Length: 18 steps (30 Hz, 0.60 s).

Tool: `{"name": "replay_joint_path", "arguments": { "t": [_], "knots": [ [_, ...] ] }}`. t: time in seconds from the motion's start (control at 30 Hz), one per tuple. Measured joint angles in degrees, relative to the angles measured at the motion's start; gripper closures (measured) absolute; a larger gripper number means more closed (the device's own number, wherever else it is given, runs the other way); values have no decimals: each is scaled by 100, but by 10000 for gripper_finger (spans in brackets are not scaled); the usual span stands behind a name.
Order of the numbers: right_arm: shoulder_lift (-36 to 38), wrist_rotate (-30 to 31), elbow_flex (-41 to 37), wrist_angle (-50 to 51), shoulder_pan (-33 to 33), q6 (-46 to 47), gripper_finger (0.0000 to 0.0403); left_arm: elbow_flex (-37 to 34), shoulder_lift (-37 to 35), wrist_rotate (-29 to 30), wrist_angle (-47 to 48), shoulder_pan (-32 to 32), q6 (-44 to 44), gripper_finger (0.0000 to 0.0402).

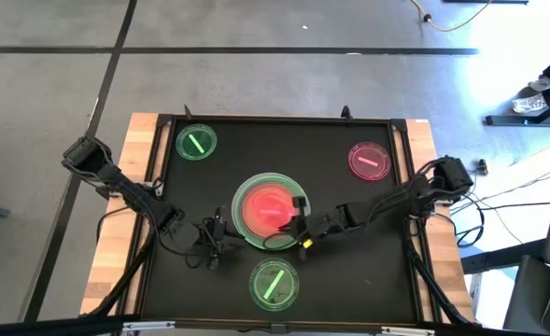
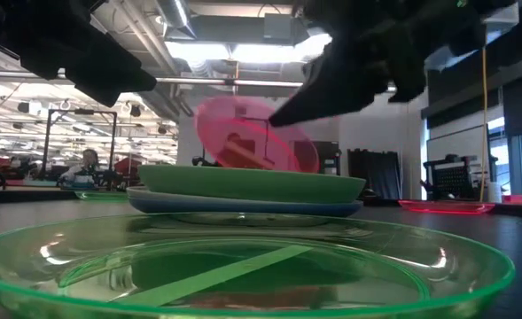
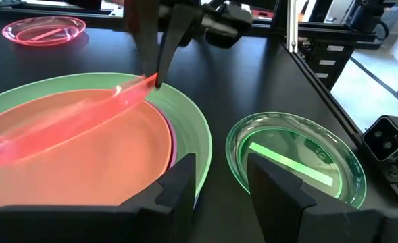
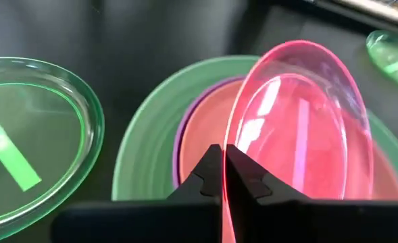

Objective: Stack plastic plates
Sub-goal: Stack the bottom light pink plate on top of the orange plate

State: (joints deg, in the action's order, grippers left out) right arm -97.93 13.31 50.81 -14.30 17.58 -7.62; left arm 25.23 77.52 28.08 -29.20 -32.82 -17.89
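Note:
A stack sits mid-table: a large green plate (image 1: 246, 191) on a blue one (image 2: 243, 206), with a purple rim (image 4: 180, 138) and an orange plate (image 3: 84, 165) on top. My right gripper (image 1: 300, 224) is shut on a small translucent pink plate (image 4: 300, 128), which it holds tilted over the stack. My left gripper (image 3: 219, 189) is open and touches nothing; it is low beside the stack's left-near rim. Three small plates lie flat on the table: green (image 1: 275, 284) near, green (image 1: 197, 143) far left, pink (image 1: 368, 161) far right. My right gripper pinches the pink plate's rim (image 4: 234, 145) on its near-right side between both fingers (image 3: 159, 57). It comes slanting down from the table's right. The plate is tilted, gripped edge high and opposite edge (image 3: 9, 145) low over the orange plate; I cannot tell whether it touches.
The black mat is bounded by a raised black frame (image 1: 401, 126), with wooden table edges outside it. The near green plate (image 3: 293, 158) lies just beside my left gripper. Bare mat shows between the stack and the far small plates.

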Motion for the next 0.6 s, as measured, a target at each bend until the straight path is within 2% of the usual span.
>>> {"name": "replay_joint_path", "arguments": {
  "t": [0.33, 0.43, 0.6],
  "knots": [
    [-365, -93, 0, -203, -152, 606, 397, 0, 0, -2, 1, 0, 0, 274],
    [-359, -38, 0, -267, -148, 594, 376, 0, 0, -4, -1, 0, -2, 274],
    [-343, 273, 0, -200, -148, 459, 319, 0, 0, -4, -3, 0, -2, 274]
  ]
}}
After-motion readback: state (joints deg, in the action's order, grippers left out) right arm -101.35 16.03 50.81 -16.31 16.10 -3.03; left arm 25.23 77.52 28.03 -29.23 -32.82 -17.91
